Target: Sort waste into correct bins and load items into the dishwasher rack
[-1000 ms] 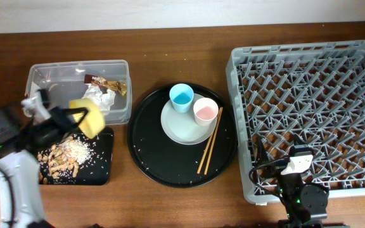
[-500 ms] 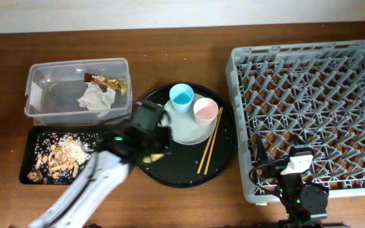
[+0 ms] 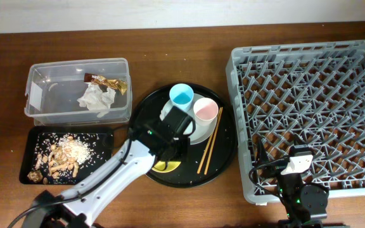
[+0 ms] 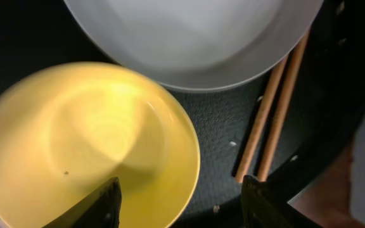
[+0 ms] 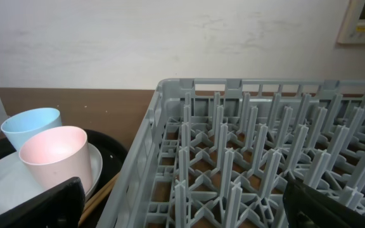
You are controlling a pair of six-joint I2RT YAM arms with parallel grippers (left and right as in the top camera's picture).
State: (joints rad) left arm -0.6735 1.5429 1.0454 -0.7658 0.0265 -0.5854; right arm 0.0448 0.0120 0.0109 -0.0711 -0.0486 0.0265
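Observation:
My left gripper (image 3: 168, 157) (image 4: 182, 206) hangs open over the small yellow bowl (image 3: 165, 166) (image 4: 87, 139), which lies on the round black tray (image 3: 149, 109). The bowl's rim runs between the spread jaws. Beside the bowl are the pale plate (image 3: 192, 130) (image 4: 189, 38) and two chopsticks (image 3: 210, 149) (image 4: 271, 120). The blue cup (image 3: 181, 97) and pink cup (image 3: 206, 111) stand on the plate. The clear tub (image 3: 49, 101) holds the tissue (image 3: 96, 98) and wrapper (image 3: 106, 82). Food scraps (image 3: 62, 155) fill the black bin (image 3: 100, 166). My right gripper (image 3: 301, 154) (image 5: 182, 209) stands open above the grey rack (image 3: 309, 95) (image 5: 246, 158).
The rack's near-left wall (image 5: 147, 145) stands between my right gripper and the round tray. Rice grains are scattered on the round tray. Bare wooden table (image 3: 189, 202) runs along the front edge.
My left arm swung right from above the bins to the round tray with the yellow bowl. Its jaws have opened and the bowl lies on the tray. The right arm is still.

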